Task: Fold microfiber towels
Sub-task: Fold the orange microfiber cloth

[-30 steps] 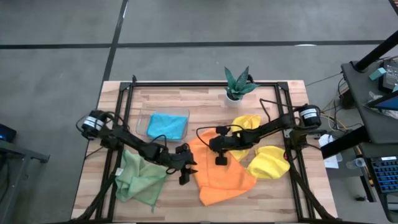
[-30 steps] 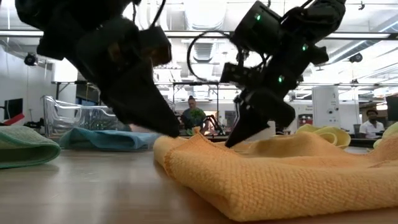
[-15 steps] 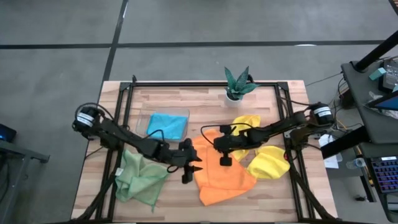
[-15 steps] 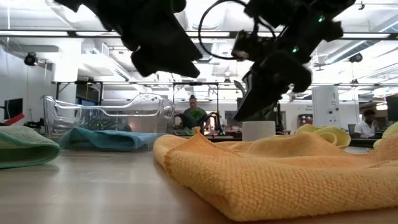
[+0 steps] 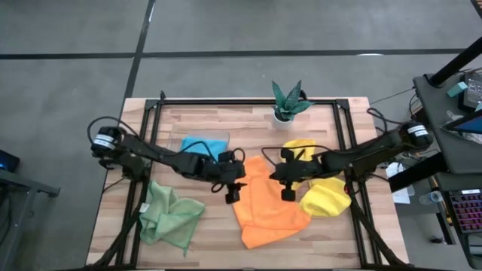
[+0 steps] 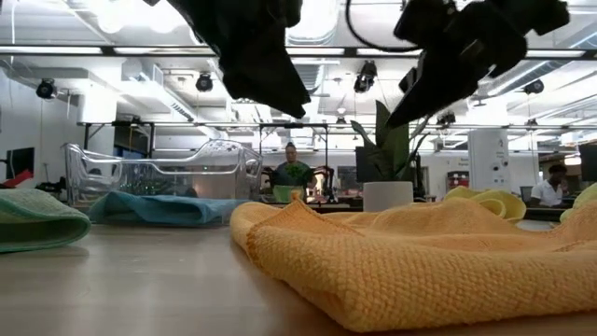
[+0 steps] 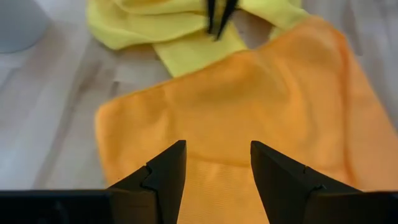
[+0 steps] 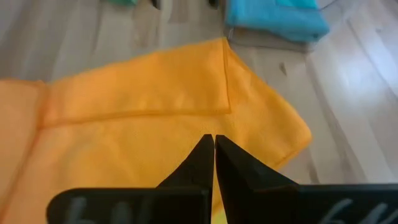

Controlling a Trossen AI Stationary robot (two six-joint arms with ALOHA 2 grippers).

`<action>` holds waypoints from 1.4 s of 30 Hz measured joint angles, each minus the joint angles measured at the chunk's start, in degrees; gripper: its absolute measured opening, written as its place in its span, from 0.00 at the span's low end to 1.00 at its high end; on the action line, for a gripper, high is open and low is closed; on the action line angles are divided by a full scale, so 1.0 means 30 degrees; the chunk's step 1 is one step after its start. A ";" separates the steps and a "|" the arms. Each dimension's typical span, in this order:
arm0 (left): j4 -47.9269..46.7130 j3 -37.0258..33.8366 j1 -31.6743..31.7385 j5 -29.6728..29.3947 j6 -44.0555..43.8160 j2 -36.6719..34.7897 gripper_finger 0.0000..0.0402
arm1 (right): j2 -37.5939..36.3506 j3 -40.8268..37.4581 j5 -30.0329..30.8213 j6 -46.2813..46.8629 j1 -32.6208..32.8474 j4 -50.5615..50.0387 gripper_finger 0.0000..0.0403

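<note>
Lying mid-surface, the orange towel (image 5: 269, 202) is partly folded, w/ a doubled flap along one edge seen in the right wrist view. Left gripper (image 5: 233, 194) hangs above the towel's left edge, jaws spread apart w/ nothing between them. Right gripper (image 5: 287, 191) hangs over the towel's right part, jaws pressed together, empty. In the low view both sit clear above the cloth, not touching it. Clear tray (image 5: 178, 143) at the back left of the surface holds the blue towel (image 5: 202, 148), folded flat inside it. Pale green towel (image 5: 170, 219) lies crumpled at front left. Two yellow towels on the right: one (image 5: 301, 150) behind the right arm, the other (image 5: 326, 197) in front of it, beside the orange one. Plant (image 5: 288, 100) in a white pot stands at the back edge.
</note>
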 joint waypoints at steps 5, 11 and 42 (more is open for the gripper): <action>0.0949 0.0038 0.0437 0.0076 0.0645 0.0507 0.41 | -0.0930 -0.1187 -0.0003 -0.0194 -0.0007 0.1662 0.02; 0.1865 0.0328 0.0733 0.0695 0.0869 0.2971 0.41 | -0.1028 -0.2212 0.0000 -0.0176 -0.0007 0.3119 0.02; 0.1680 0.0590 0.1197 -0.0057 0.0833 0.6066 0.21 | -0.0889 -0.2380 0.0000 0.0241 -0.0007 0.3093 0.02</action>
